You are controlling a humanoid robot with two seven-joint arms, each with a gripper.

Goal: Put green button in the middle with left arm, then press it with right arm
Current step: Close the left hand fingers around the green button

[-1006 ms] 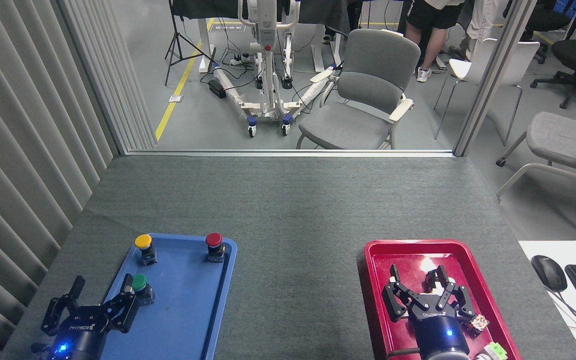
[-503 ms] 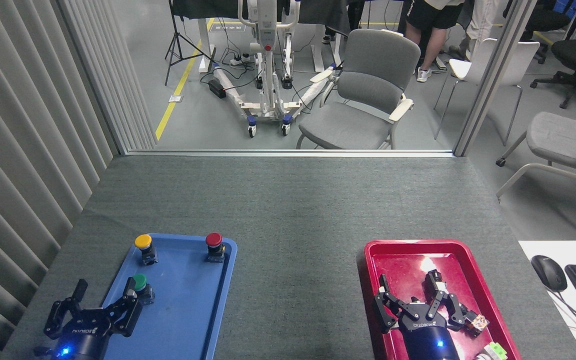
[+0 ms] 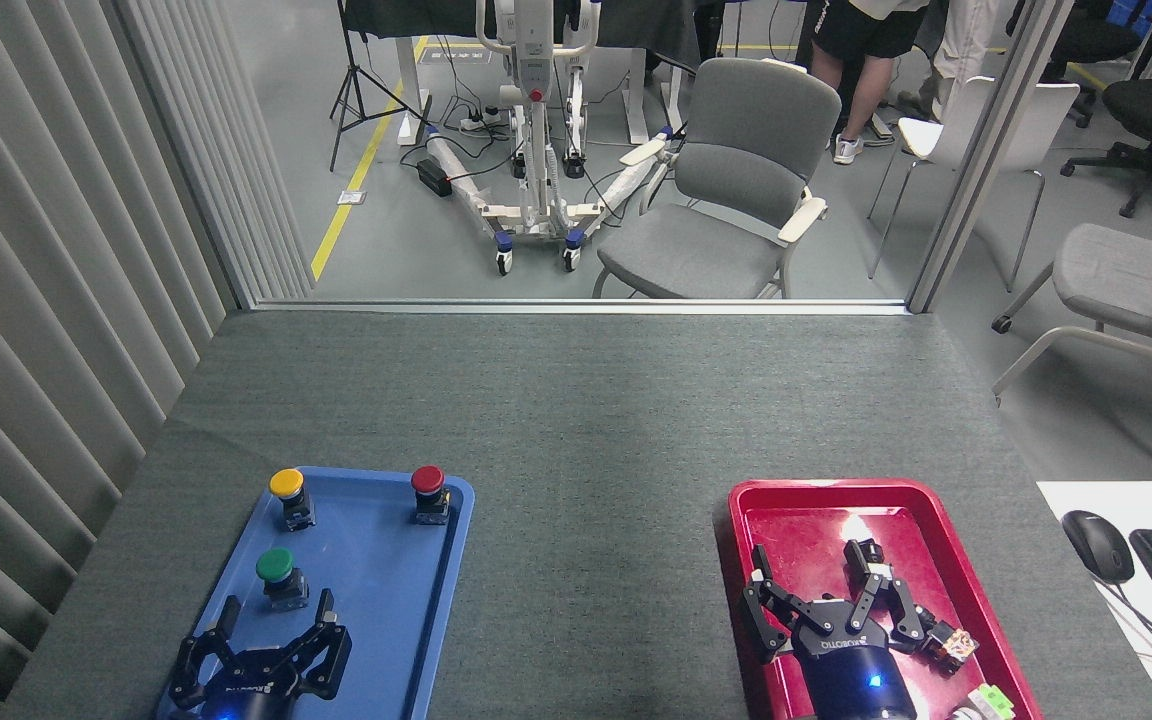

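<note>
The green button (image 3: 274,566) stands upright in the blue tray (image 3: 386,620), just beyond the left tool (image 3: 271,640), whose fingers are spread wide and hold nothing. It looks small, light and hard. Its round cap is probably slippery, so the boxy dark base is the better grip. The right tool (image 3: 821,600) hangs open over the red tray (image 3: 796,495).

A: Where is the left gripper (image 3: 274,640)?
B: Low at the left, near the bottom edge; its fingers (image 3: 333,628) are spread and point away from the robot; nothing sits between them.
A: And the right gripper (image 3: 816,590)?
B: Low at the right; fingers splayed wide, pointing forward; a blue light glows on its wrist.
</note>
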